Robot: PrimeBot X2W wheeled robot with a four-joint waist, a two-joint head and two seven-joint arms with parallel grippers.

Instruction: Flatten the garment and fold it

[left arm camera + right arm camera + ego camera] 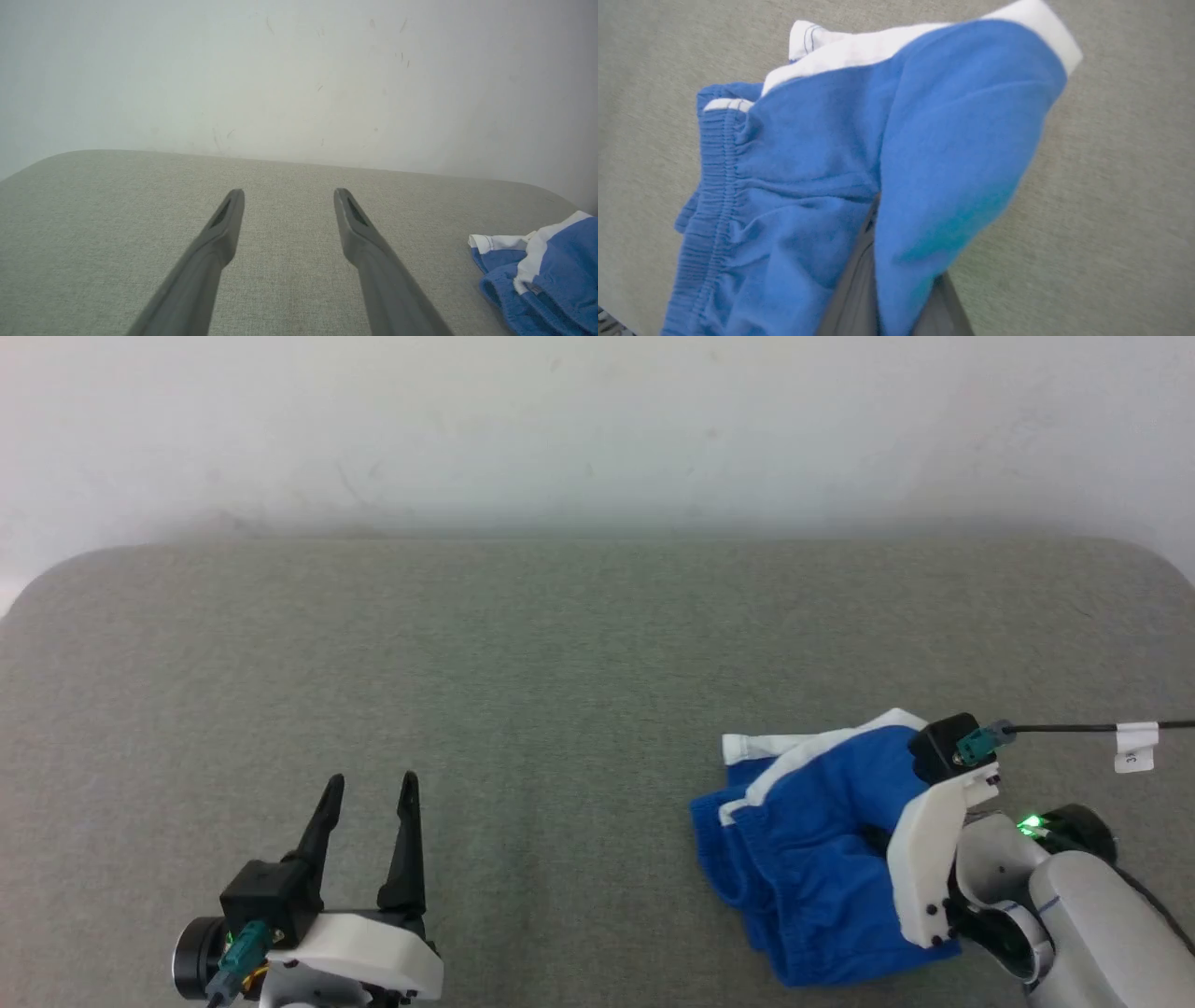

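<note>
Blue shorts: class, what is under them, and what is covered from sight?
The blue shorts lie on the grey-green cloth surface. One fold sits pinched between the dark fingers of the right pincer; the fabric hides their tips and the surface directly beneath.

you have open grey padded surface (560,644) across the whole middle and left. nothing lies on it between the left gripper (372,782) and the garment (803,868). the left gripper's fingers stand wide apart over bare cloth, with a free run ahead up to the wall (597,429), which closes off the far edge. at the right, the garment lies bunched in a raised heap near the front edge. the right gripper (882,840) is clamped on a fold of it, and its arm covers the heap's right side. a black cable (1064,728) runs off rightward from that wrist.
</note>
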